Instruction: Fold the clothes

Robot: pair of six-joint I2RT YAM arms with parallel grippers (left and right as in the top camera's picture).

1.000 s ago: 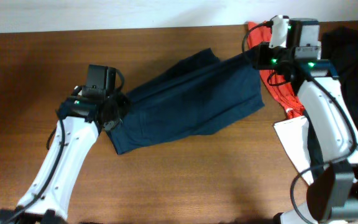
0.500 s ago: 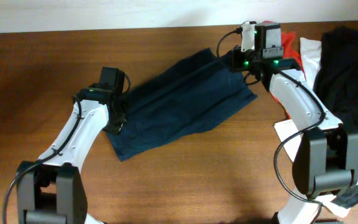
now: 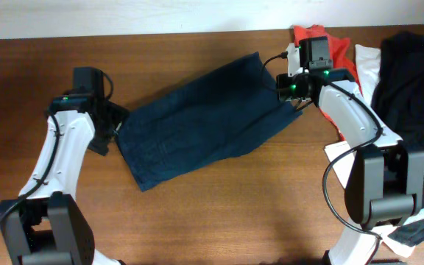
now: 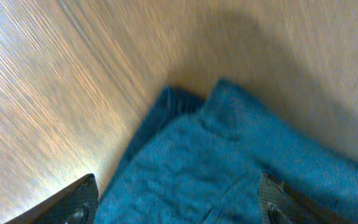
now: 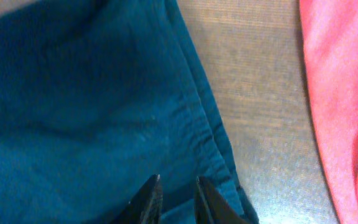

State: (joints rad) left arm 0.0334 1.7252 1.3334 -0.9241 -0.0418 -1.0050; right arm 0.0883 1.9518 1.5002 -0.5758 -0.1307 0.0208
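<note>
The clothes (image 3: 205, 118), a navy-blue garment, lie spread flat and slanted across the middle of the wooden table (image 3: 219, 213). My left gripper (image 3: 110, 126) hovers just off their left end with its jaws wide open. In the left wrist view the left gripper (image 4: 176, 208) straddles a corner of the clothes (image 4: 241, 162) without touching it. My right gripper (image 3: 282, 87) is over the garment's upper right corner. In the right wrist view the right gripper (image 5: 178, 183) shows a narrow gap between its tips, just above the hem of the clothes (image 5: 73, 112).
A red-orange garment (image 3: 330, 44) lies right behind the right gripper, and the right wrist view shows this red-orange garment (image 5: 344, 93) close to the hem. A black garment (image 3: 414, 73) and white cloth (image 3: 366, 62) fill the right end. A white piece (image 3: 344, 158) lies lower right.
My left gripper has opened, let go of the garment's left end and drawn back to the left. My right gripper's jaws have parted slightly. The garment now lies flat.
</note>
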